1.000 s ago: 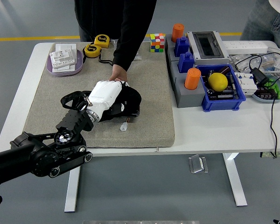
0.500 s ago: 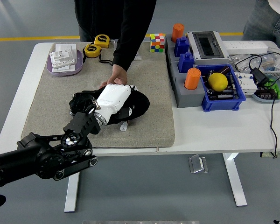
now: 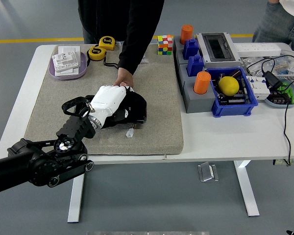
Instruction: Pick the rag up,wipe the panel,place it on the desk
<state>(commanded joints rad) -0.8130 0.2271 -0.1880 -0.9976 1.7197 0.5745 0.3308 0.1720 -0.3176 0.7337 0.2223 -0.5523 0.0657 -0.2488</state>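
A black rag (image 3: 138, 105) lies bunched on a flat black panel, on the grey-beige mat (image 3: 159, 83) that covers the middle of the white table. My left hand (image 3: 109, 102), with its white back upward, presses down on the rag with its fingers curled into the cloth. The black left arm (image 3: 49, 159) comes in from the lower left. A person in a black sleeve stands at the far side with one hand (image 3: 122, 79) resting on the panel, just behind my hand and touching the rag's far edge.
A small white piece (image 3: 130, 132) lies on the mat just in front of the rag. A purple tray (image 3: 54, 71) and two yellow tape measures (image 3: 96, 52) sit at the back left. A colour cube (image 3: 165, 44), orange cylinders (image 3: 202, 82), a blue bin (image 3: 237, 108) with a yellow ball and cables fill the right.
My left hand swept right along the panel with the rag, then came back left to about where it started. The person's hand stayed at the rag's far edge.
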